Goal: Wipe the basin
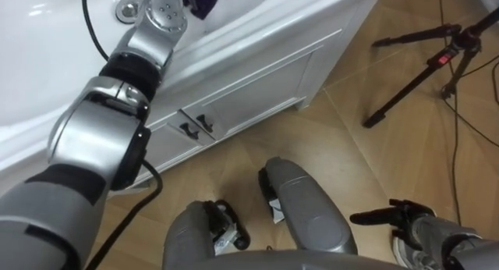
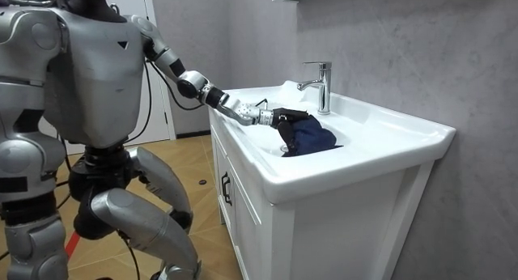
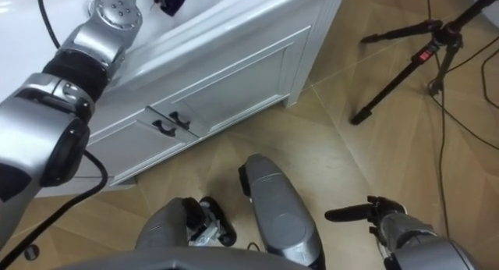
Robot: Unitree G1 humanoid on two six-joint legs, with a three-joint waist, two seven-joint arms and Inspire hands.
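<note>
- Wooden floor point(image 1: 351, 145) is seen under a white cabinet point(image 1: 257, 90) set against a grey wall point(image 2: 388, 45).
- A white basin point(image 2: 380, 146) is carried on top of the cabinet, with a chrome tap point(image 2: 322, 86) standing upright at its back edge.
- Two dark handles point(image 1: 195, 127) are fixed side by side on the cabinet doors.
- The robot is placed in front of the cabinet, at the room view's left, with its knees bent.
- The left arm is stretched out over the basin's rim, and the left hand point(image 2: 271, 116) is held above the bowl, in front of the tap.
- A dark blue cloth point(image 2: 307, 137) is bunched inside the basin, its top gathered under the left hand's fingers point(image 2: 285, 113), which are closed on it.
- The round metal drain point(image 1: 127, 10) is seen just beside the left wrist.
- The right hand point(image 1: 413, 223) is held low by the robot's side, above the floor, with its fingers stretched out and holding nothing.
- A black tripod point(image 1: 425, 71) is stood on the floor, well apart from the cabinet.
</note>
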